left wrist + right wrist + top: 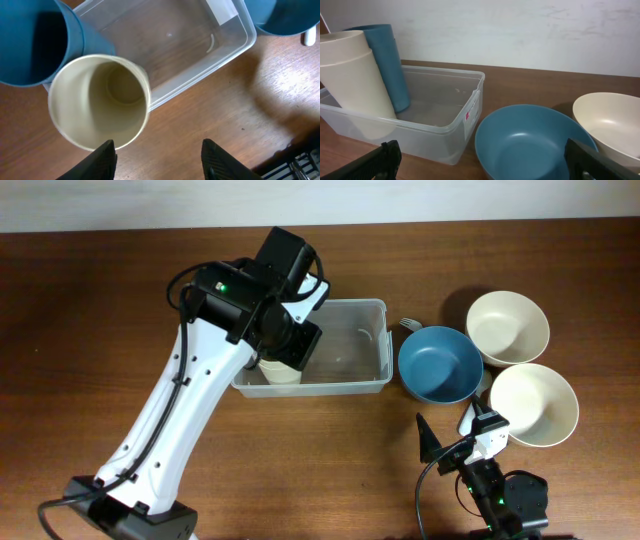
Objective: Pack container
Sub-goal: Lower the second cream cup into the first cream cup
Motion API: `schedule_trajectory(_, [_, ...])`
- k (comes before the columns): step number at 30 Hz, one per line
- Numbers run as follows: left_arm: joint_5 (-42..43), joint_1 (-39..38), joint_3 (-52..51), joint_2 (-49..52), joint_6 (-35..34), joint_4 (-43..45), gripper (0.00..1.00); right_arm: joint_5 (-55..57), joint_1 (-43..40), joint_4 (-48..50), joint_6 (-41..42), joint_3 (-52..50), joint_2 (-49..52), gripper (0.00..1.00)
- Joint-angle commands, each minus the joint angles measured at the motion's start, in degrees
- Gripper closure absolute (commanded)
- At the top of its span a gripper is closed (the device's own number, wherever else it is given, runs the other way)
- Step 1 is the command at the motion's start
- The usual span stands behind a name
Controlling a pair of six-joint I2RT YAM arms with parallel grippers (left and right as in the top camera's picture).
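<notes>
The clear container lies mid-table, and my left arm reaches over its left end. A cream cup stands upright inside that end, with a blue cup right beside it. The right wrist view shows the cream cup in front of the blue cup, both within the container. Above the cream cup, my left gripper is open with nothing between its fingers. My right gripper is open near the front edge, facing a blue bowl.
The blue bowl sits just right of the container, with two cream bowls further right. A white utensil lies behind the blue bowl. The rest of the container's floor is bare.
</notes>
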Motion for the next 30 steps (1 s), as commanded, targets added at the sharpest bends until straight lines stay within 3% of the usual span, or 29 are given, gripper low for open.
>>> schedule_trajectory(1, [-0.2,0.0,0.0,0.0,0.5,0.3,0.43,0.1,0.4,0.0,0.4,-0.5,-0.4,0.01])
schedule_trajectory(3, [-0.2,0.0,0.0,0.0,0.5,0.3,0.47,0.2,0.4,0.0,0.4,-0.5,-0.4,0.01])
schedule_trajectory(7, [-0.2,0.0,0.0,0.0,0.5,0.3,0.64,0.2,0.4,0.0,0.4,-0.5,-0.4,0.01])
schedule_trajectory(14, [-0.2,0.0,0.0,2.3,0.5,0.0,0.66,0.2,0.4,0.0,0.4,-0.5,-0.4,0.01])
schedule_trajectory(19, [-0.2,0.0,0.0,5.3,0.9,-0.3,0.72,0.1,0.4,0.0,0.4,-0.5,-0.4,0.01])
schedule_trajectory(30, [-0.6,0.0,-0.1,8.6,1.8,-1.7,0.72,0.2,0.4,0.0,0.4,-0.5,-0.4,0.01])
